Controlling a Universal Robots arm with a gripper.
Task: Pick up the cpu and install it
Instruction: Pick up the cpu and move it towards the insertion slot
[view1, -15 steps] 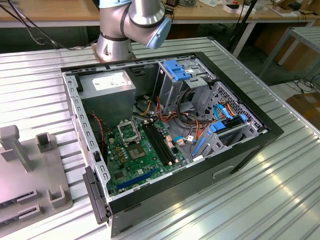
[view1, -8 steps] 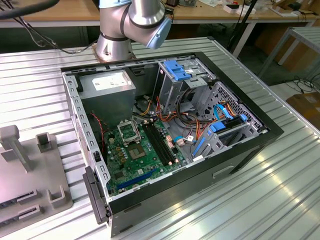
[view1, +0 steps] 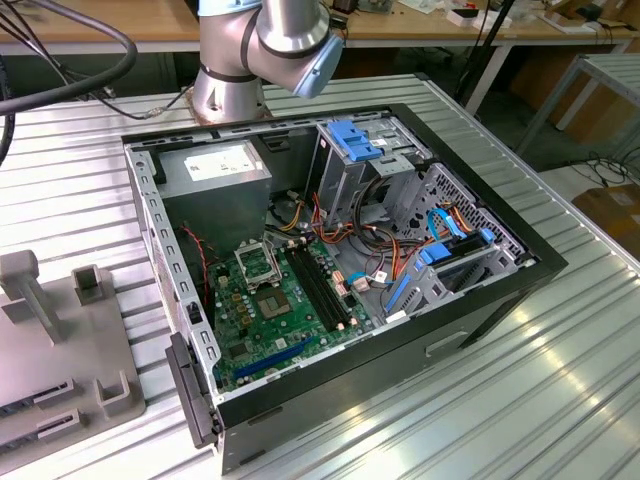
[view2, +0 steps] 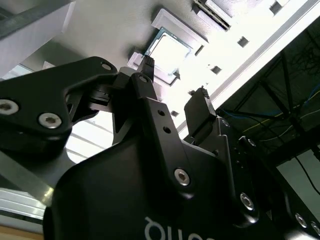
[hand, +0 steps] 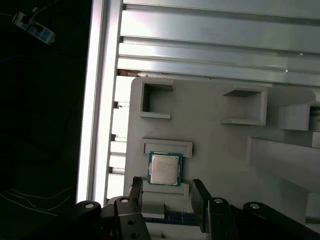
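In the exterior view, the silver arm (view1: 272, 45) rose from its base at the far edge of the ribbed metal table (view1: 520, 400). An open computer case (view1: 535, 268) lay on that table with its side panel off. Inside it the green motherboard (view1: 262, 335) faced up. It carried a shiny square socket frame (view1: 255, 262) and, just beside that, the small dark empty socket. A grey fixture tray (view1: 55, 350) with upright posts sat on the table to the exterior view's left of the case.

In the second wrist view, the gripper (view2: 172, 89) was seen from behind its black body. Its two fingers (view2: 201, 111) stood well apart, with nothing between them. Past the fingertips lay the cpu (view2: 167, 52), a pale, brightly lit square with a thin greenish rim, flat on the grey tray.

In the first wrist view, the cpu (hand: 165, 168) lay flat on the grey tray (hand: 215, 145), metal top up. It was seated between two low raised ledges (hand: 167, 147) and near the tray edge that bordered the table's ribs. The gripper (hand: 167, 191) hung over the tray near the chip with its jaws spread open. One finger (hand: 136, 186) showed to either side of the chip's line. The tips looked clear of the cpu, and it was not gripped.
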